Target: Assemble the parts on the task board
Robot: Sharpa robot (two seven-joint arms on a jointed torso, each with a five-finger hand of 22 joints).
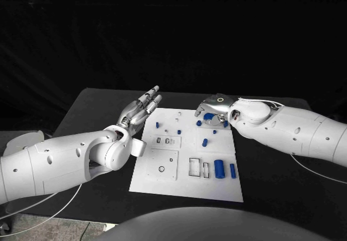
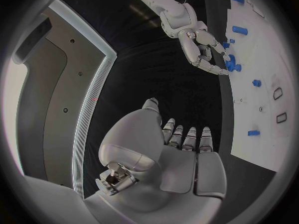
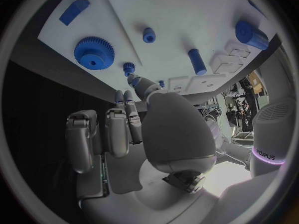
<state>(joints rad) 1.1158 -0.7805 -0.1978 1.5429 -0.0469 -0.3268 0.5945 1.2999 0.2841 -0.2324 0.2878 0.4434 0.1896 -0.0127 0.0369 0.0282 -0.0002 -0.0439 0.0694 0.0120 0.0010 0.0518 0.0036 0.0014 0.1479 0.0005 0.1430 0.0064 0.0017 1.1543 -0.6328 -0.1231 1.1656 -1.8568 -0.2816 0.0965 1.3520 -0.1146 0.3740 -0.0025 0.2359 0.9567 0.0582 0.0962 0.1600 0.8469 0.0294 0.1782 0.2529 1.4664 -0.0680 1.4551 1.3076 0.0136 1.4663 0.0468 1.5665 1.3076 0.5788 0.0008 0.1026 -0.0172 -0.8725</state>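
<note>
Fingers straight and slightly apart, the silver left hand [image 1: 142, 108] hovers flat beside the left edge of the white rectangular task board [image 1: 189, 173], gripping nothing; the left wrist view shows those fingers [image 2: 189, 138] over black table [image 1: 275, 181], the board's edge just beyond them; on the board itself, two small blue cylinders [image 1: 225, 170] lie side by side near the right of its near half, beside a dark-outlined rectangular slot [image 1: 196, 167]; a short blue peg [image 1: 204, 142] sits mid-board; over at the far right corner, the silver right hand [image 1: 214, 111] reaches down above a big blue toothed gear [image 3: 94, 53], fingers loosely spread, nothing clamped; a tiny blue gear [image 3: 129, 66] sits just beside its fingertips [image 3: 134, 79].
</note>
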